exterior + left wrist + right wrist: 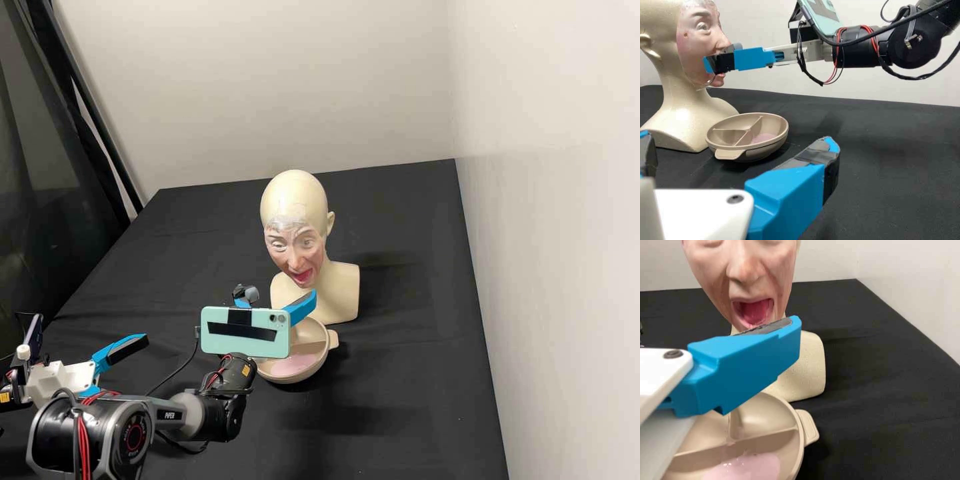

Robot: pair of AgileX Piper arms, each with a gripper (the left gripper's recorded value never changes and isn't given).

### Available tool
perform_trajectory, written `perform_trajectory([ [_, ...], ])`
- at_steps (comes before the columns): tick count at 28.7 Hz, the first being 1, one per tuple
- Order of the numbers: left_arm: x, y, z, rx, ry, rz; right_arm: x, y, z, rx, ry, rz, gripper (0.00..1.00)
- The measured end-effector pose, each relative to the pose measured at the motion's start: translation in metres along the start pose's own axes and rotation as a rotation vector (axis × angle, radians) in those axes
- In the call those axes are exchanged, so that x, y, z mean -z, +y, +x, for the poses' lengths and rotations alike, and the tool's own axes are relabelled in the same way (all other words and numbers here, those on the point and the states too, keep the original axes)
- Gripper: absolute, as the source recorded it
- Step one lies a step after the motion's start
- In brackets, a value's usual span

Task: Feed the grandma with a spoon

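The grandma is a bald mannequin head (297, 227) with an open red mouth, standing mid-bench. In front of it sits a beige divided bowl (323, 333) with pink food in one compartment. My right gripper (311, 297) is raised level with the mouth (756, 311), its tips (715, 64) right at the lips. Its fingers stand apart. My left gripper (83, 341) is low at the near left of the bench, open and holding nothing, pointing toward the bowl (747, 145).
A teal phone (245, 331) is clamped on the right arm's wrist, with cables trailing beside it. A white wall borders the bench on the right and at the back. Bare black cloth lies to the right of the bowl.
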Motion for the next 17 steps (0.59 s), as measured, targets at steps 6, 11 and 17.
perform_trajectory([
  [6, 0.0, 0.0, 0.0, 0.0, 0.0, 0.0, -0.0002, 0.0046, -0.0051, -0.022, 0.011, 0.021, 0.0],
  [11, 0.0, 0.0, 0.0, 0.0, 0.0, 0.0, 0.0016, 0.0071, -0.006, -0.037, 0.026, 0.027, 0.0],
  [17, 0.0, 0.0, 0.0, 0.0, 0.0, 0.0, 0.0037, 0.0077, -0.0068, -0.037, 0.042, 0.025, 0.0],
])
